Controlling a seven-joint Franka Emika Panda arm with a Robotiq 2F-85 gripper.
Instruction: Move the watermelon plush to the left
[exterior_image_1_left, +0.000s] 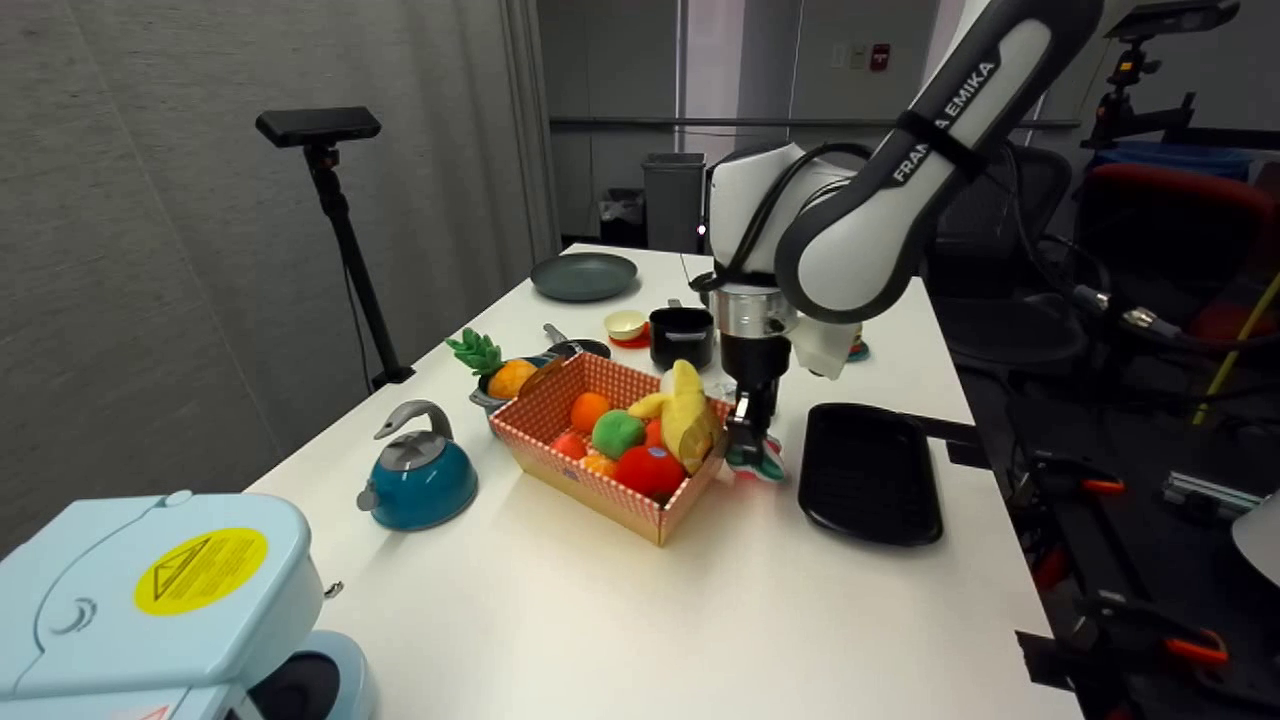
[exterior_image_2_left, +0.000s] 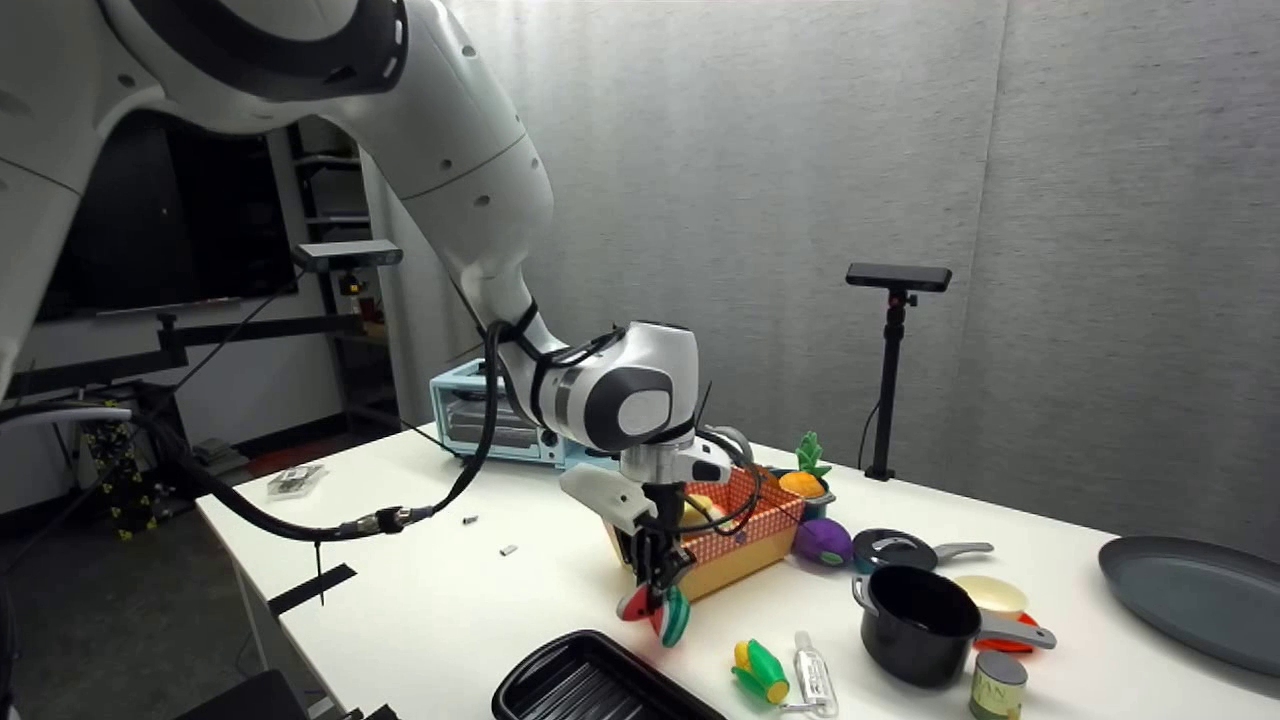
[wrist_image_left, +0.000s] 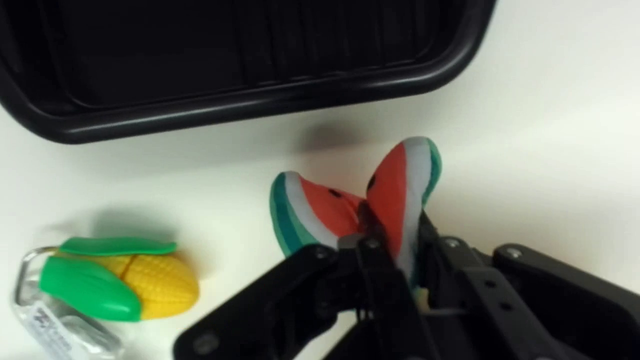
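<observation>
The watermelon plush (wrist_image_left: 392, 182) is red with a white and green striped rind. In the wrist view my gripper (wrist_image_left: 396, 220) is shut on one half of it, and the plush is folded around one finger. The other half sticks out to the left of the jaws. In both exterior views my gripper (exterior_image_1_left: 748, 448) (exterior_image_2_left: 655, 588) points down, with the plush (exterior_image_1_left: 768, 464) (exterior_image_2_left: 674, 617) at its tips, low over the table between the basket and the black tray (exterior_image_1_left: 868, 475). I cannot tell whether the plush touches the tabletop. The fingers hide part of it.
A checked basket (exterior_image_1_left: 590, 490) of toy fruit stands close beside the gripper. The black tray's rim (wrist_image_left: 250, 107) lies on the plush's other side. A toy corn (wrist_image_left: 162, 287) and a small clear bottle (exterior_image_2_left: 815, 675) lie near. A black pot (exterior_image_2_left: 915, 640) and blue kettle (exterior_image_1_left: 425, 490) stand farther off.
</observation>
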